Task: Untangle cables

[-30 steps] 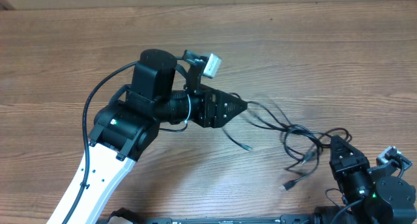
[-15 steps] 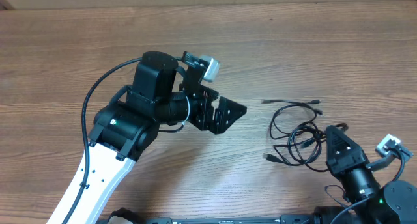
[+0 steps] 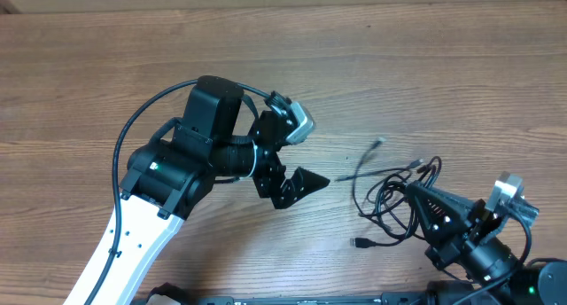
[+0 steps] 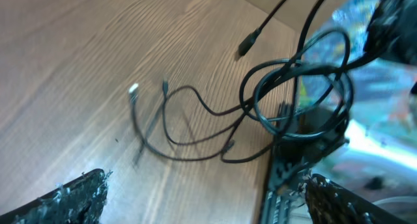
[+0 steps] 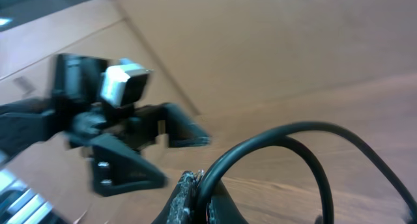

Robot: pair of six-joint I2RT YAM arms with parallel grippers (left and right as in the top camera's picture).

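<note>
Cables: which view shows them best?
Overhead: the cables show nearly whole, loops and loose ends together. Left wrist: closer, but blurred and cropped. Right wrist: only one loop.

The overhead camera looks straight down on the table [image 3: 425,66] from well above and takes in both arms. The left wrist camera sits just behind the left gripper [image 4: 208,201], well above the table and tilted, facing across the wood at the cables [image 4: 287,100] close by. The right wrist camera peers over the right gripper [image 5: 195,195], very near one cable, facing back toward the left gripper. All three views share the cables.
</note>
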